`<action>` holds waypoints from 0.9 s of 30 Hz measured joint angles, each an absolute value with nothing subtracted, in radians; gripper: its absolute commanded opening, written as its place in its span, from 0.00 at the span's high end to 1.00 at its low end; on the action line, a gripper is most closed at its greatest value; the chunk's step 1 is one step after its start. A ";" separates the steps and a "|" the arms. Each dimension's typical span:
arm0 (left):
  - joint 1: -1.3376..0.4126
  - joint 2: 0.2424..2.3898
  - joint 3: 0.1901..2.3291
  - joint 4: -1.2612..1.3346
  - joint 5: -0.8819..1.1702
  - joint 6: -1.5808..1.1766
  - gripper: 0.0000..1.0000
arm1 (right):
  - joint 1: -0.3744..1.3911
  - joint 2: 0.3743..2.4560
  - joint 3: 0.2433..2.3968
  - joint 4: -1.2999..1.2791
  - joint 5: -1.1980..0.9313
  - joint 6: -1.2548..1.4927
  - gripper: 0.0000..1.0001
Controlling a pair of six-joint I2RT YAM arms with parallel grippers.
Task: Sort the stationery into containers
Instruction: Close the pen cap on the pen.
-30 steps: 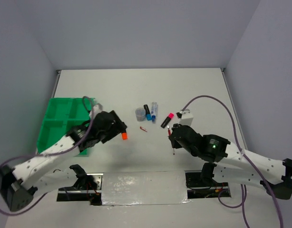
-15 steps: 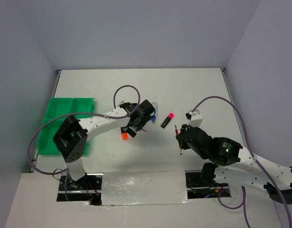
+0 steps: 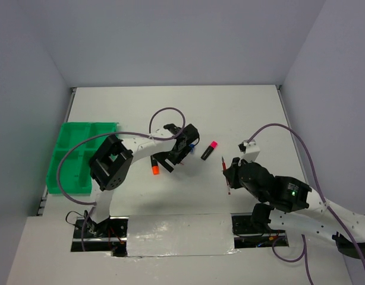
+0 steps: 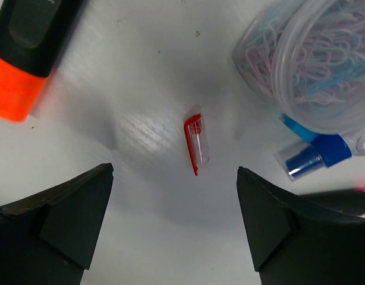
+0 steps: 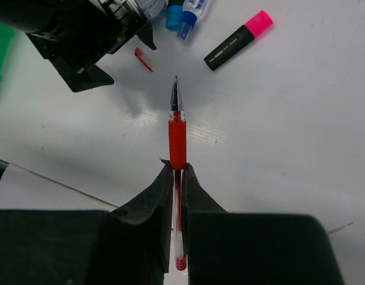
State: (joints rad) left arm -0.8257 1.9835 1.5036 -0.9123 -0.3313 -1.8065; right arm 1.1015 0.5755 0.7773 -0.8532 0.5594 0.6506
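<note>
My left gripper [image 3: 177, 155] [image 4: 174, 172] is open and empty, hovering over a small red cap [image 4: 195, 146] on the table. An orange-black highlighter [image 3: 154, 166] [image 4: 25, 56] lies just left of it. A round clear tub of paper clips [image 4: 325, 59] and blue-capped markers [image 4: 310, 157] lie just beyond. A pink-black highlighter [image 3: 209, 149] [image 5: 239, 40] lies to the right. My right gripper [image 3: 228, 178] [image 5: 177, 169] is shut on a thin red pen [image 5: 177, 130], held above the table. The green tray [image 3: 66, 151] sits at the far left.
The left arm's purple cable [image 3: 161, 116] loops above the middle of the table. The left gripper's black body [image 5: 87, 35] shows at the top left of the right wrist view, next to the red cap [image 5: 143, 59]. Grey walls enclose the white table.
My left arm has swung from beside the tray to the middle, over the red cap; the orange highlighter now lies apart from it. My right gripper has drawn back right with the red pen.
</note>
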 measured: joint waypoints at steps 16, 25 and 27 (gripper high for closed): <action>-0.793 2.062 1.534 -0.951 -0.307 -1.782 0.19 | 1.102 0.587 0.758 -0.822 0.514 0.616 1.00; -0.793 2.044 1.491 -0.947 -0.294 -1.759 0.46 | 1.102 0.583 0.758 -0.814 0.508 0.604 1.00; -0.792 2.024 1.461 -0.937 -0.288 -1.754 0.70 | 1.102 0.583 0.758 -0.814 0.508 0.604 1.00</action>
State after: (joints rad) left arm -0.7921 2.0243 1.4609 -0.9371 -0.2882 -1.7542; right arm 1.1015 0.5835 0.7582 -0.8143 0.5079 0.6037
